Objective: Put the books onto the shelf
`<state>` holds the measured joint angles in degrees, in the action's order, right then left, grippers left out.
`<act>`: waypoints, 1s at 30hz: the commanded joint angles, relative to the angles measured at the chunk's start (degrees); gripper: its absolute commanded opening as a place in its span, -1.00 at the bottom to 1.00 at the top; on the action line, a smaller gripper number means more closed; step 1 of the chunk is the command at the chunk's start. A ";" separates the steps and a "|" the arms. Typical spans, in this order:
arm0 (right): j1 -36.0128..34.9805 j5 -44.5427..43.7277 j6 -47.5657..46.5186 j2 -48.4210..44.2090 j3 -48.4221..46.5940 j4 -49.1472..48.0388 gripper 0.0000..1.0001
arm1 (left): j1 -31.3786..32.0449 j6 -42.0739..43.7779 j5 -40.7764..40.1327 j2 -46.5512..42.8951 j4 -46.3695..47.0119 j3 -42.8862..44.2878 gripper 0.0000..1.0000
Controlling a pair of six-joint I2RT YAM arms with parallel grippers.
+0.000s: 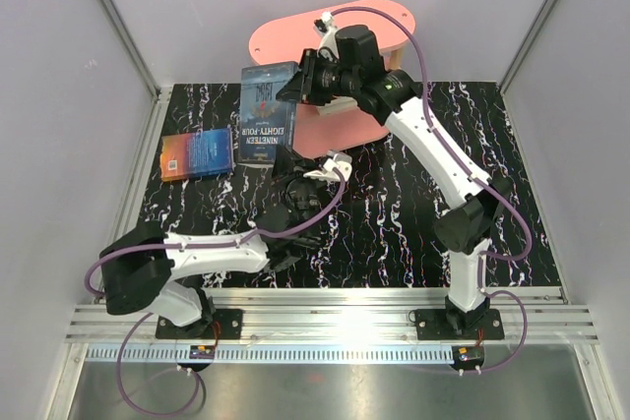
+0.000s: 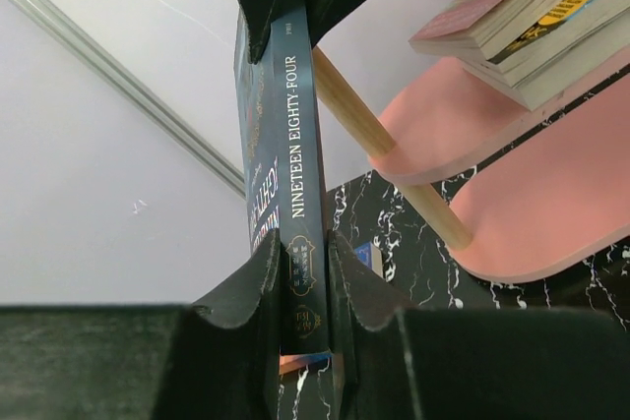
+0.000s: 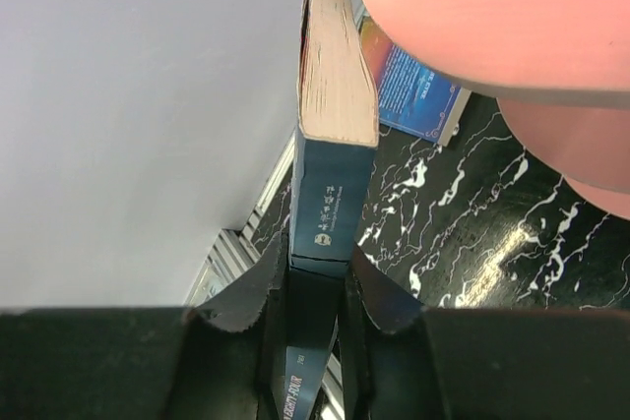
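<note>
Black marbled tabletop (image 1: 394, 223); at upper centre, beside the pink oval-board shelf (image 1: 285, 36), left gripper (image 2: 300, 263) and right gripper (image 3: 315, 277) clamp opposite ends of a dark blue Nineteen Eighty-Four paperback (image 1: 266, 110). Mismatched pulls could tear it.

Your left arm (image 1: 212, 253) is raised and folded — left gripper (image 2: 300, 255) clamped on the book (image 1: 266, 115). Your right arm (image 1: 443, 159) stretches far forward, right gripper (image 3: 315, 268) pinching the opposite end.

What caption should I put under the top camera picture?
Left gripper and right gripper hold the Nineteen Eighty-Four book by opposite ends beside the pink shelf.
</note>
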<state>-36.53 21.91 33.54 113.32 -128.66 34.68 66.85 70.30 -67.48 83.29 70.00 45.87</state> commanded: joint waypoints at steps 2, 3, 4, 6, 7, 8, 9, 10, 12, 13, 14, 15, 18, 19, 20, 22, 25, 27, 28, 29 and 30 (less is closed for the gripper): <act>-0.12 -2.57 -5.59 -3.53 0.08 -6.64 -1.00 | 3.72 2.99 5.61 -5.93 25.36 0.72 -0.64; -0.12 -3.01 -5.68 -4.24 0.08 -6.73 -1.00 | 4.25 3.08 4.91 -7.25 25.36 0.54 -0.39; -0.12 -3.45 -5.94 -5.99 -0.10 -6.64 -1.00 | 4.69 3.43 4.56 -9.52 25.36 0.37 -0.28; -0.12 -4.59 -6.12 -7.66 -0.71 -6.29 -1.00 | 5.92 3.88 3.42 -12.17 25.36 -0.42 -0.10; -0.12 -5.03 -6.47 -9.33 -0.98 -6.37 -1.00 | 6.27 4.14 2.89 -14.44 25.36 -0.69 0.07; -0.12 -5.65 -6.64 -10.13 -0.98 -6.46 -1.00 | 6.62 4.23 2.36 -15.34 25.36 -1.04 0.17; -0.03 -6.17 -6.82 -10.83 -1.15 -6.90 -1.00 | 6.98 4.23 1.23 -16.04 25.36 -1.74 0.26; -0.03 -6.88 -7.52 -11.97 -1.15 -7.25 -1.00 | 7.07 3.97 0.43 -16.92 25.36 -2.18 0.38; -0.12 -10.03 -8.75 -13.03 -1.59 -8.04 -1.00 | 7.33 2.40 -1.67 -19.12 25.36 -4.19 0.46; -0.03 -11.26 -10.06 -13.38 -1.42 -8.83 -1.00 | 7.42 1.43 -2.38 -20.00 25.36 -4.99 0.50; -0.03 -13.45 -10.59 -13.73 -0.98 -10.23 -1.00 | 7.59 0.28 -3.17 -22.27 25.36 -6.22 0.51; -0.03 -14.43 -10.86 -14.61 0.94 -13.98 -1.00 | 8.20 -1.29 -4.57 -23.59 25.36 -7.45 0.52; -0.12 -18.21 -12.97 -13.40 0.36 -18.67 -1.00 | 9.43 -8.15 -8.17 -28.51 24.58 -12.98 0.51; -0.12 -19.35 -14.80 -12.17 -1.49 -18.59 -1.00 | 9.53 -12.34 -9.06 -29.57 23.27 -15.52 0.52; -0.03 -21.54 -15.95 -10.68 -3.94 -18.24 -1.00 | 9.53 -14.99 -9.85 -30.54 18.03 -16.50 0.52; -0.12 -24.01 -19.29 -6.02 -11.67 -17.01 -1.00 | 9.61 -23.86 -12.40 -33.27 11.60 -18.26 0.52; -0.12 -29.02 -24.47 0.31 -22.31 -15.34 -1.00 | 9.97 -38.44 -15.13 -38.10 -4.74 -20.81 0.54; -0.12 -32.27 -28.33 3.47 -27.06 -15.86 -1.00 | 10.14 -60.21 -14.70 -42.13 -29.98 -19.77 0.54; -0.12 -33.15 -29.66 3.84 -27.08 -17.09 -1.00 | 10.14 -72.46 -13.22 -46.16 -44.02 -17.50 0.54; -0.12 -34.64 -30.80 3.93 -26.47 -18.58 -1.00 | 9.45 -82.51 -11.37 -47.50 -64.43 -15.56 0.54; -0.29 -35.35 -32.99 4.28 -25.07 -21.46 -1.00 | 9.35 -86.61 -10.66 -48.21 -65.33 -16.50 0.53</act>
<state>-36.38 -6.61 8.78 117.93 -151.06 25.30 76.55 18.68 -78.87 38.76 38.41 26.85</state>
